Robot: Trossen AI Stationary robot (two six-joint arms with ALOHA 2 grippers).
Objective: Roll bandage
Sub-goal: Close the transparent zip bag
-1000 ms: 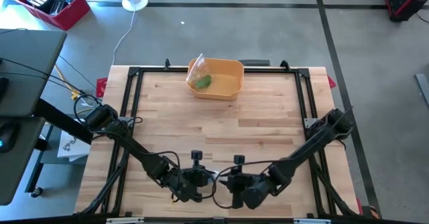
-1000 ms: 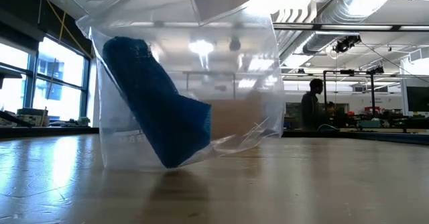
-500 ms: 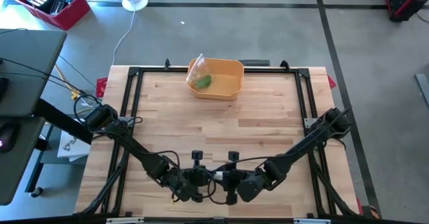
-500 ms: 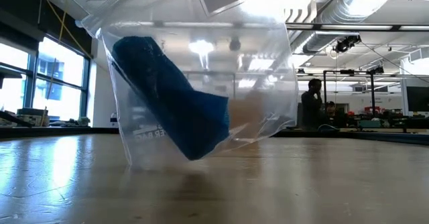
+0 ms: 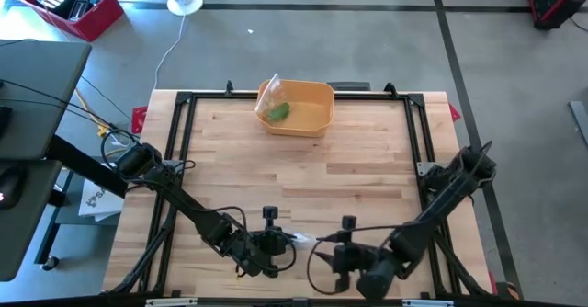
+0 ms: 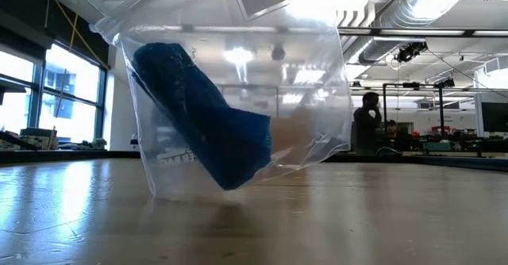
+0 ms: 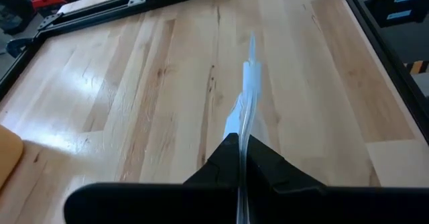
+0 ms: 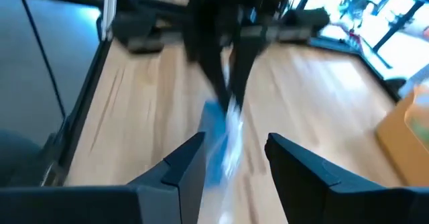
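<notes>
A clear plastic zip bag (image 6: 238, 98) holds a blue bandage roll (image 6: 206, 122) that leans slanted inside it. The bag hangs near the table's near edge, its bottom just above the wood. My left gripper (image 5: 287, 242) is shut on the bag's top; it also shows in the left wrist view (image 7: 242, 150). My right gripper (image 5: 333, 259) is open and empty, a little to the right of the bag. In the right wrist view its fingers (image 8: 181, 167) point at the bag (image 8: 224, 140) without touching it. My left gripper pinches the bag's top edge (image 7: 245, 127) between its two shut fingers. The flattened edge runs on past the fingertips (image 7: 249, 83). The bag hangs below the hold, tilted, clear of the table, with the blue roll low in it (image 6: 230, 162).
An orange bin (image 5: 312, 100) stands at the table's far edge with another bag holding something green (image 5: 277, 112). Black frame rails (image 5: 184, 142) run along the table's sides. A person (image 6: 367, 126) stands far off in the room behind.
The bag has shifted a little sideways, and now hangs still. My right gripper first came closer to the bag, then drew back toward the table's right and near edge.
</notes>
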